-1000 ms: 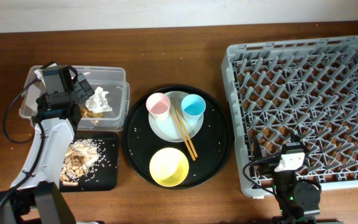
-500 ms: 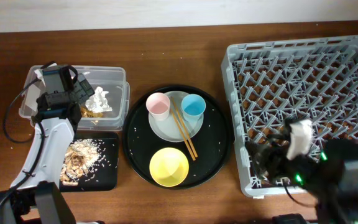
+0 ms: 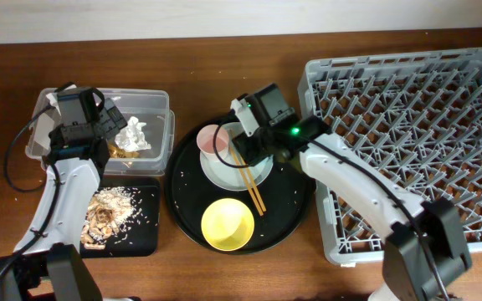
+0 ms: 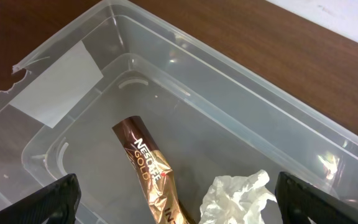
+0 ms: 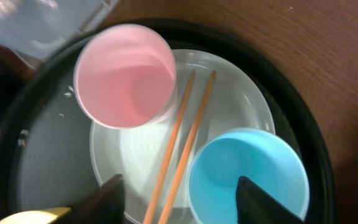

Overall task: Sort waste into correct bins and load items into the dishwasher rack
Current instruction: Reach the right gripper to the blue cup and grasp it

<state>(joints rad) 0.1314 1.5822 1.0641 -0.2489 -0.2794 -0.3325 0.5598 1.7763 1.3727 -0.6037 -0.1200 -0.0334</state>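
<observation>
My left gripper (image 3: 107,125) (image 4: 179,205) hangs open and empty over the clear tub (image 3: 153,100) (image 4: 229,68). The tub holds the white tissue (image 3: 132,134) (image 4: 235,196) and the brown-gold wrapper (image 3: 124,152) (image 4: 151,168). My right gripper (image 3: 253,138) (image 5: 182,199) is open just above the pale plate (image 3: 216,171) (image 5: 241,106). Its fingers straddle the two chopsticks (image 3: 249,184) (image 5: 188,118) and one edge of the blue cup (image 5: 247,177), which is hidden in the overhead view. The pink cup (image 3: 213,140) (image 5: 126,74) stands on the plate. The yellow bowl (image 3: 228,224) sits in front. Food scraps (image 3: 107,209) lie in the small black tray (image 3: 141,238).
The plate, cups and bowl stand on a large round black tray (image 3: 291,201) scattered with crumbs. The grey dishwasher rack (image 3: 408,109) fills the right side, with nothing in it. My right arm reaches across the rack's front left corner.
My right arm has swung from the rack's front edge at the bottom right to above the plate on the round tray. The left arm has not moved.
</observation>
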